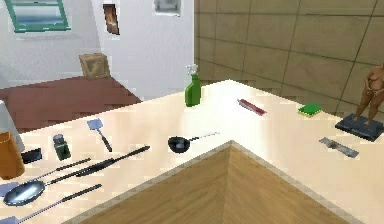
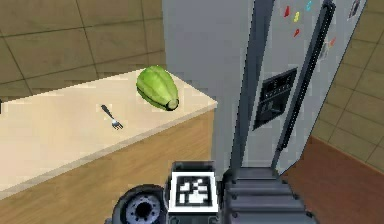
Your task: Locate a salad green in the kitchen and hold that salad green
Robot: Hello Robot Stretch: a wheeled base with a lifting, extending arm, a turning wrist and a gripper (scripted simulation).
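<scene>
Arm side view: a rounded, pale-green leafy salad green [image 2: 158, 87] lies on the light wooden surface [image 2: 60, 135], towards the end nearest the grey double-door refrigerator [image 2: 275, 80], with a small dark metal fork [image 2: 112, 117] near it. My end effector [image 2: 140, 208] sits at the bottom edge, left of a white marker square [image 2: 193, 190]; its far end is indistinct, so I cannot tell whether it holds anything. Forward view: a green spray bottle [image 1: 192, 86] and a brown figurine statue [image 1: 370, 95] stand on a pale L-shaped surface [image 1: 260, 135].

Ribbed dark arm [image 2: 262, 200], black-marked white square [image 2: 194, 190], round dark end effector [image 2: 140, 208].
</scene>
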